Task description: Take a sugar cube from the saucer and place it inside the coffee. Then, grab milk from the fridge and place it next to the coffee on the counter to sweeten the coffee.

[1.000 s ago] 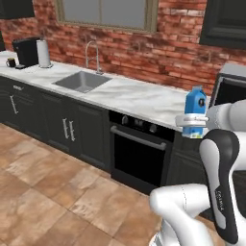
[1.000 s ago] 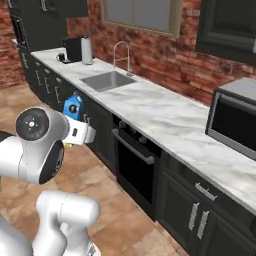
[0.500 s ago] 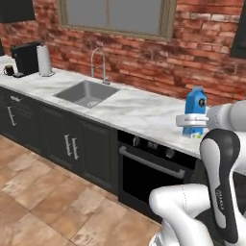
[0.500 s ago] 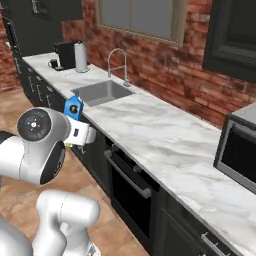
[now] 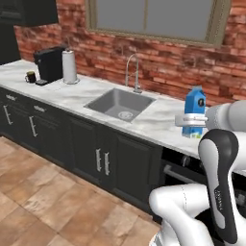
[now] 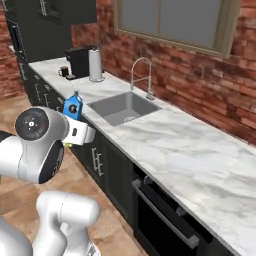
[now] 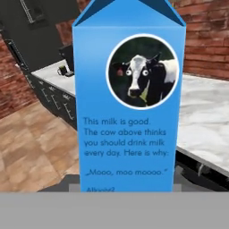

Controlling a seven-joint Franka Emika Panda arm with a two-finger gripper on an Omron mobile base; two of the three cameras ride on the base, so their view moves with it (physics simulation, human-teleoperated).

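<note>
1. Milk (image 5: 195, 112) carton is held upright in the gripper (image 5: 192, 120), carried in the air off the front edge of the surface (image 5: 144, 120), roughly level with the sink (image 5: 120, 103).
2. Fingers are clamped on the carton's lower body, near the white band; in the hand view the milk (image 7: 129, 98) faces the camera squarely, cow label upright, no tilt seen.
3. Handling, judged: rigid cardboard with flat sides, likely moderate weight if full; smooth printed faces could slip, and a hard squeeze could dent the walls. A grip across two opposite flat faces in the lower half is judged best; the gable top is to be avoided.
4. In the right base view the milk (image 6: 73, 106) sits just ahead of the wrist, clear of the cabinets.
5. Coffee (image 5: 30, 77) stands at the far left end of the surface, just beside the coffee machine (image 5: 50, 63) and near the paper towel roll (image 5: 70, 67); well apart from the carton.
6. Sugar cube state cannot be told at this range.
7. Remaining step, judged: carton to be brought left and set down next to the coffee.
</note>
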